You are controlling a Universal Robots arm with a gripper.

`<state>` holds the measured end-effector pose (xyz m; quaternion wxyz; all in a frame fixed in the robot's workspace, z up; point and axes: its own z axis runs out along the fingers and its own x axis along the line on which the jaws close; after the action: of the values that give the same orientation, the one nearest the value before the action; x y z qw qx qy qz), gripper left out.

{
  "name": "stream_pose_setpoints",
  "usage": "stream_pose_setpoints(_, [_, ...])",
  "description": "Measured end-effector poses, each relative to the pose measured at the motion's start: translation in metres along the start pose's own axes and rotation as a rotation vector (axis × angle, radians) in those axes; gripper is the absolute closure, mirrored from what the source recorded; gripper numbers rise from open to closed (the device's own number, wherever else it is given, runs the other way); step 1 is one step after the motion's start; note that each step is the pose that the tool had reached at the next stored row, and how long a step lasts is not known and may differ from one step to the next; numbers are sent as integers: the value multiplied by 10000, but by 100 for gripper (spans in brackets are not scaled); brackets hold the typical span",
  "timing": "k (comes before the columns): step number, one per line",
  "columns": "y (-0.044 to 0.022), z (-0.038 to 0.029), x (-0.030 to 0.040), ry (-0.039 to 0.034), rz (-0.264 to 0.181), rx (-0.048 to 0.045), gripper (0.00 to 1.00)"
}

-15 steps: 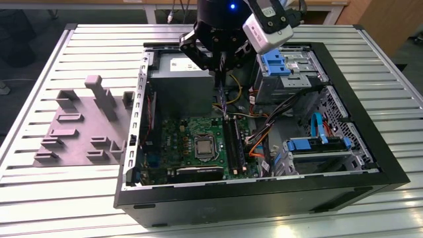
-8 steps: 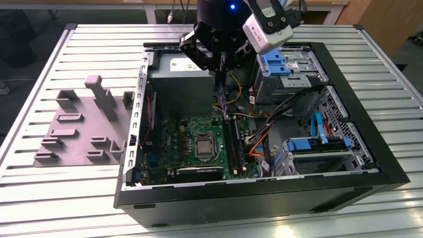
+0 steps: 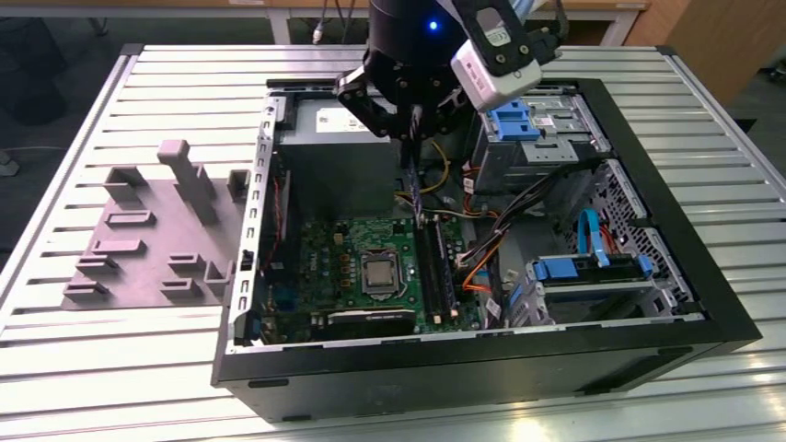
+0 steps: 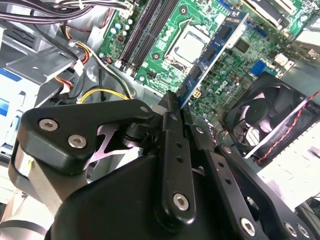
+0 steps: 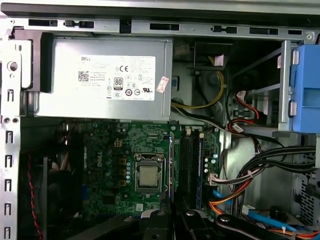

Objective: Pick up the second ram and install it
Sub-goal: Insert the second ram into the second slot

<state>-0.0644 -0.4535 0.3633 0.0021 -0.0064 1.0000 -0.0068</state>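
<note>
My gripper (image 3: 411, 136) hangs over the open computer case (image 3: 687, 304), shut on the second ram (image 3: 415, 184). I hold this thin dark stick on edge by one end, and its free end points down at the green motherboard (image 3: 331, 267). In the second wrist view the ram (image 4: 212, 55) runs out from the black fingers (image 4: 172, 125) as a blue board with black chips. In the first wrist view it shows edge-on as a thin dark line (image 5: 171, 165) between the processor socket (image 5: 148, 178) and the long black memory sockets (image 5: 187, 165). The stick's tip floats above the sockets (image 3: 433, 267).
The grey power supply (image 3: 344, 157) sits at the case's far end. Blue drive caddies (image 3: 522, 115) and bundled cables (image 3: 491, 239) crowd the exterior view's right. A black fan (image 4: 265, 120) lies beside the board. The grey moulded holder block (image 3: 147, 239) rests on the slatted table outside the case.
</note>
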Motion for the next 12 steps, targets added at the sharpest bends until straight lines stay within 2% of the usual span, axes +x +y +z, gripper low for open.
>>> stream_pose_setpoints(8, [2, 128, -5, 1, 112, 0, 86])
stream_pose_setpoints(12, [2, 161, -7, 3, 172, 2, 86])
